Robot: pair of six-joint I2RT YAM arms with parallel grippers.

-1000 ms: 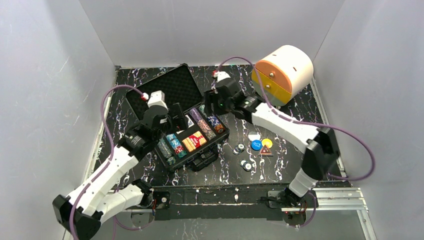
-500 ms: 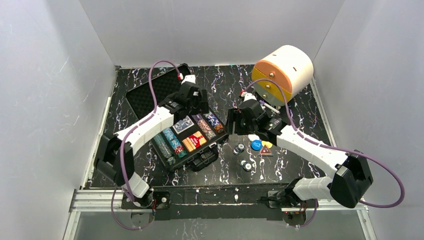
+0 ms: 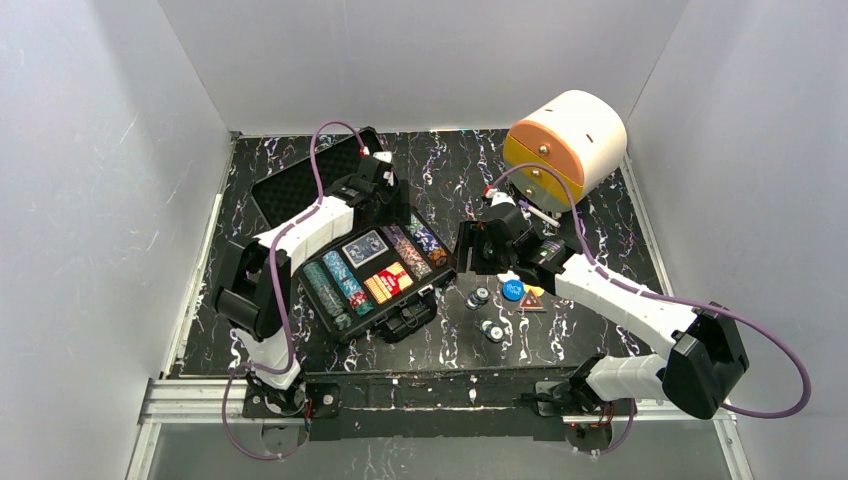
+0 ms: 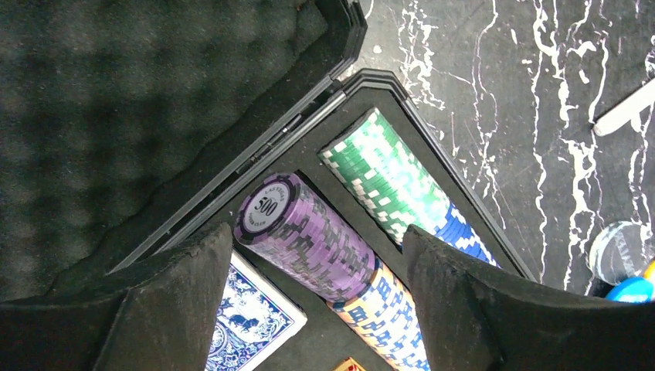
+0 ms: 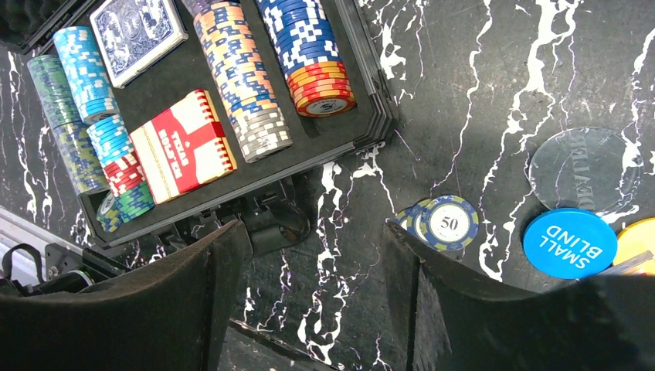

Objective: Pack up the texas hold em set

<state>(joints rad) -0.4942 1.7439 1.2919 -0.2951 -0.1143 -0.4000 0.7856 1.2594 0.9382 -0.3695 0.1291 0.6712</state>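
The black case [image 3: 443,272] lies open, its foam lid [image 3: 300,180] folded back to the left. Its tray holds chip rows, a blue card deck [image 5: 137,35] and a red deck [image 5: 184,145]. My left gripper [image 3: 386,210] hovers over the tray's far end. In the left wrist view the left gripper [image 4: 317,263] is open, its fingers [image 4: 178,309] straddling the purple chip row [image 4: 309,236] without touching it. My right gripper [image 3: 470,258] is open and empty over bare table right of the case. Just beyond its right finger [image 5: 440,301] lie loose chips [image 5: 444,222].
A blue small-blind button [image 5: 570,243], a clear dealer button [image 5: 585,168] and a yellow button [image 5: 639,239] lie right of the loose chips. More chips [image 3: 491,330] sit nearer the front. A cream-and-orange round drawer box [image 3: 565,145] stands at the back right.
My left arm moved a little right and back over the case to its far end, and its jaws narrowed slightly. My right arm drew back from the case toward the loose chips.
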